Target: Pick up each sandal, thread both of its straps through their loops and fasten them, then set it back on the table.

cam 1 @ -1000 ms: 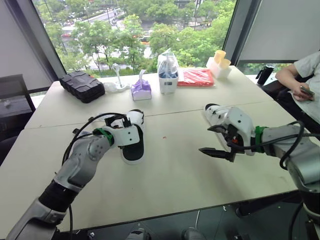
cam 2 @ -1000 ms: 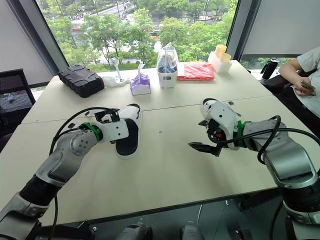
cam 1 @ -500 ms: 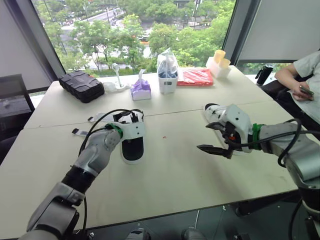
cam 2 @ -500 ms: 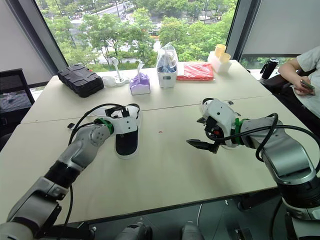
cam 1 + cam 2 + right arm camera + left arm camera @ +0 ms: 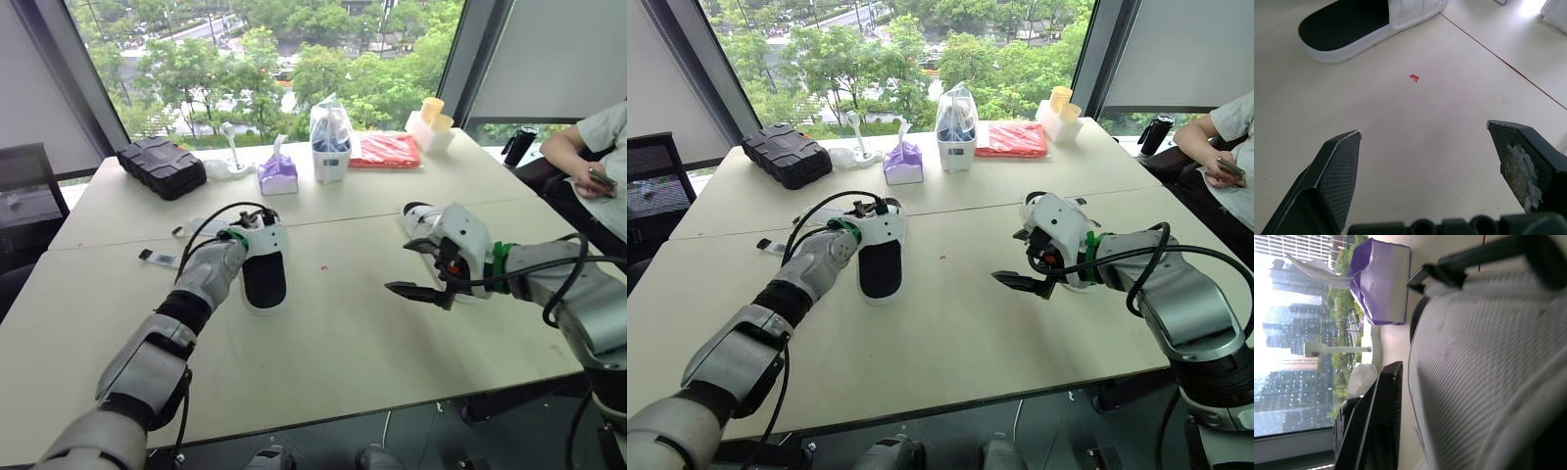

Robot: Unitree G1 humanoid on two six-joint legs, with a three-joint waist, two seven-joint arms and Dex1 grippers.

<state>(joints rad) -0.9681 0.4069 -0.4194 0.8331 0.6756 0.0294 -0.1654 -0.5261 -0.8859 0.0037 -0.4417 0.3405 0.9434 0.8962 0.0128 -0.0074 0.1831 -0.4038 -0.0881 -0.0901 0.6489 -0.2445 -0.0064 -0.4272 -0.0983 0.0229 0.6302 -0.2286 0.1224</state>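
Sandal (image 5: 263, 279) with the black footbed lies flat left of the table's (image 5: 343, 352) middle. Its white-strapped end points towards the far edge, at the seam between the two tabletops. My left gripper (image 5: 257, 230) sits on that strap end; I cannot tell whether it is open or clamped. My right gripper (image 5: 400, 266) hovers well above the tabletop nearer the right edge, spread wide with nothing in it. A second sandal (image 5: 415, 211) peeks out from behind it.

Between the two grippers I have bare tabletop with one small red speck (image 5: 1414, 77), and the strip along the near edge is open room.

Along the far edge stand a black case (image 5: 161, 168), a purple tissue box (image 5: 278, 171) with a tissue sticking up, a clear bag (image 5: 330, 137) holding blue items, a red packet (image 5: 384, 150) and a white holder (image 5: 429, 127) with yellow cups in it. A person (image 5: 588, 157) sits by the far right corner.
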